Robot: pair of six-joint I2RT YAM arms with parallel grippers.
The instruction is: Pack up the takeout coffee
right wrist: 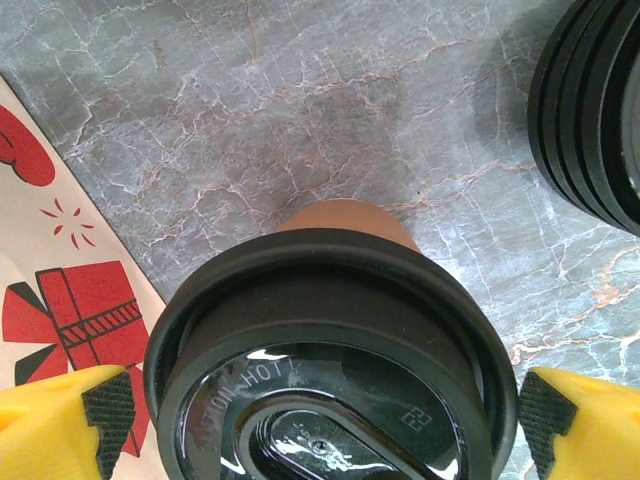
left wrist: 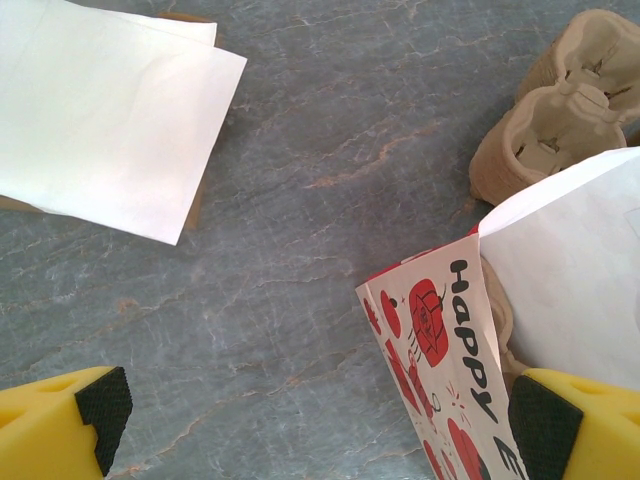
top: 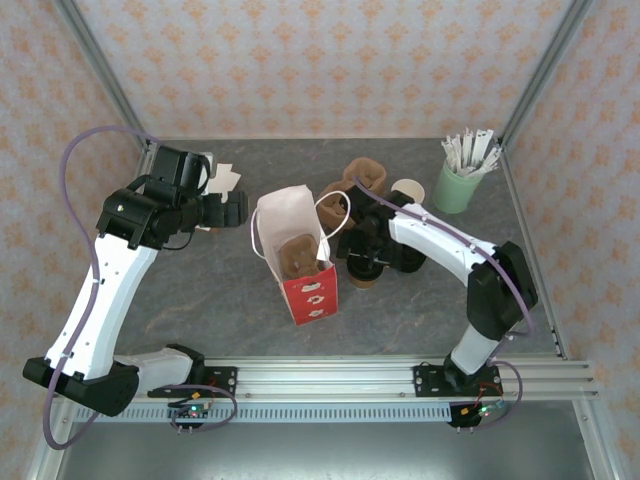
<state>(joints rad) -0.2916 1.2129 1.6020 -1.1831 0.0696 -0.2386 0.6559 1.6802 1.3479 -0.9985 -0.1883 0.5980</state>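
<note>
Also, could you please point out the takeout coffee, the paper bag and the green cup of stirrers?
takeout coffee [right wrist: 330, 340], right wrist view, on its black lid.
paper bag [left wrist: 440, 350], left wrist view, on its printed side.
green cup [top: 456, 190], top external view, on its wall.

**Glossy lid, matt paper**

Between the right jaws, the takeout coffee [right wrist: 345, 215] is matt brown paper under a glossy black plastic lid [right wrist: 330, 330]. By the left jaws, the bag [left wrist: 440, 340] is smooth printed paper and the carrier [left wrist: 550, 130] is rough pulp.
</note>
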